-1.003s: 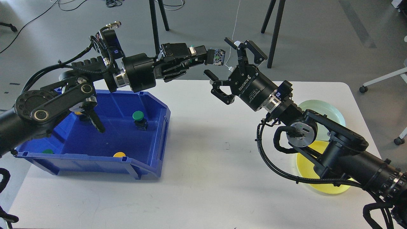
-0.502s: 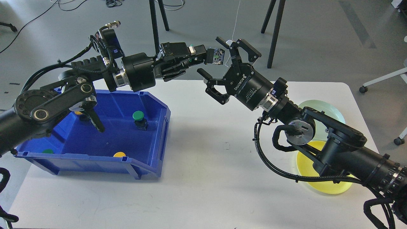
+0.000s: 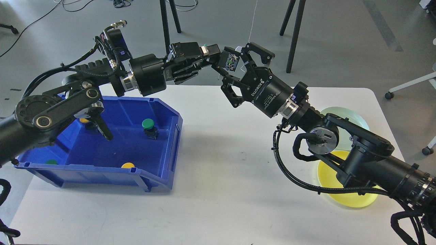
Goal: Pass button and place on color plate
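Note:
My left gripper [image 3: 220,60] is shut on a button [image 3: 230,62], held high above the table's far edge with its black underside facing the right arm. My right gripper [image 3: 235,68] is open, with one finger [image 3: 253,49] above the button and the other [image 3: 229,89] below it, so the button lies between them. I cannot tell whether they touch it. A yellow plate [image 3: 351,201] and a pale green plate [image 3: 357,119] lie at the right, partly hidden under my right arm.
A blue bin [image 3: 170,163] stands at the left of the white table [image 3: 221,190]. It holds a green button [image 3: 148,124], a yellow one [image 3: 128,165], another green one [image 3: 51,162] and a yellow one [image 3: 83,120] behind my left arm.
My right gripper has moved up and left until its fingers sit around the button. My left gripper has tilted the button slightly toward it.

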